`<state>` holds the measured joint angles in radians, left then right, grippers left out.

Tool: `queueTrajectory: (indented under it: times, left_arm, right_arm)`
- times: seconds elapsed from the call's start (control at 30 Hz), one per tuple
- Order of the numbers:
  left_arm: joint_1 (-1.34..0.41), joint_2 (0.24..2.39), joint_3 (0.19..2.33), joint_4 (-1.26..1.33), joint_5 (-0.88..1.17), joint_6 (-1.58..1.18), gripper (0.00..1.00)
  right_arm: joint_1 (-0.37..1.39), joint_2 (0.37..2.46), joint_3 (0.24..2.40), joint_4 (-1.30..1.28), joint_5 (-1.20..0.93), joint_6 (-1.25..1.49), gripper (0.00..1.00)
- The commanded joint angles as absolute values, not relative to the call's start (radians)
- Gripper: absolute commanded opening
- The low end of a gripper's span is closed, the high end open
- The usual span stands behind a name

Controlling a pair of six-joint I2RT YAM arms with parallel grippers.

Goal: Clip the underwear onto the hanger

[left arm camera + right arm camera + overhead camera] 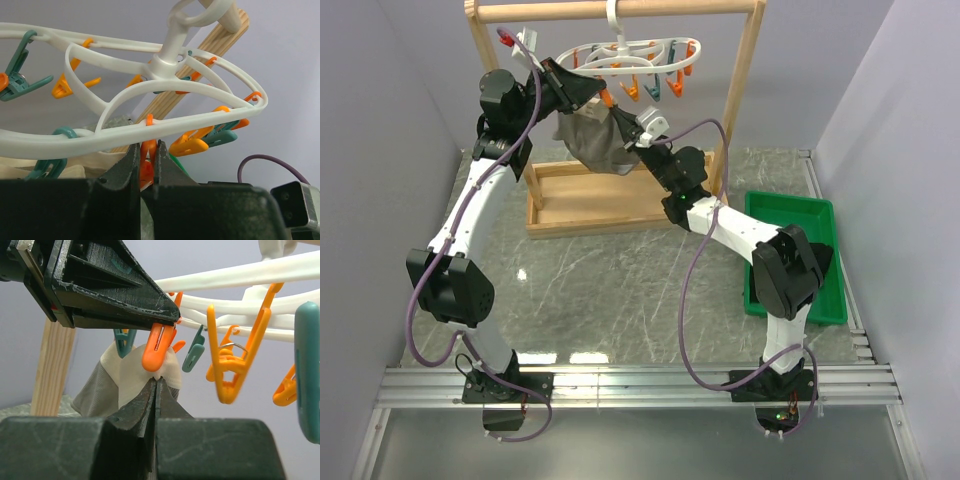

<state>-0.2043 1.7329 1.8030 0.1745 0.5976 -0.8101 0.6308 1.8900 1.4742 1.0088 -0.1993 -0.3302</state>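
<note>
The white hanger (632, 52) hangs by its hook from the wooden rack's top bar, with orange and teal clothespins dangling from it. The taupe underwear (592, 140) hangs below it, held up between my two grippers. My left gripper (603, 97) (147, 146) is shut on an orange clothespin (146, 162) (157, 347) under the hanger's rim (165, 125). The pin's mouth sits right at the beige waistband (132, 375). My right gripper (628, 128) (156, 380) is shut on the waistband's edge just beneath that pin.
The tall wooden rack (745, 90) stands on a wooden base tray (590, 205) at the back of the marble table. A green bin (825, 225) sits at the right. Other orange (227, 370) and teal (307, 370) clothespins hang close to my right gripper.
</note>
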Motion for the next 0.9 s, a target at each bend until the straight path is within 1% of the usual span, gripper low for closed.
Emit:
queueTrajectory:
  times: [0.0,0.03,0.1,0.23,0.3,0.53,0.63,0.87]
  left_arm:
    - [-0.202,1.733,1.787,0.141,0.653,-0.83,0.09]
    - [-0.202,1.732,1.789,0.141,0.65,-0.83,0.11]
    - [-0.202,1.735,1.795,0.138,0.652,-0.83,0.12]
    - [-0.202,1.74,1.802,0.133,0.65,-0.83,0.21]
    - [-0.202,1.743,1.807,0.133,0.647,-0.83,0.22]
    - [-0.198,1.746,1.813,0.141,0.641,-0.834,0.34]
    - [-0.196,1.744,1.813,0.144,0.64,-0.838,0.37]
    - [-0.193,1.746,1.819,0.153,0.638,-0.842,0.39]
  right_arm:
    - [0.638,1.894,1.534,1.037,-0.183,-0.321,0.0]
    - [0.637,1.894,1.535,1.037,-0.183,-0.319,0.0]
    - [0.637,1.894,1.537,1.037,-0.183,-0.319,0.0]
    - [0.638,1.901,1.555,1.032,-0.183,-0.313,0.0]
    - [0.638,1.902,1.56,1.031,-0.183,-0.31,0.0]
    - [0.638,1.901,1.562,1.029,-0.19,-0.305,0.0]
    - [0.64,1.898,1.56,1.028,-0.192,-0.304,0.0]
    - [0.638,1.904,1.571,1.023,-0.195,-0.295,0.0]
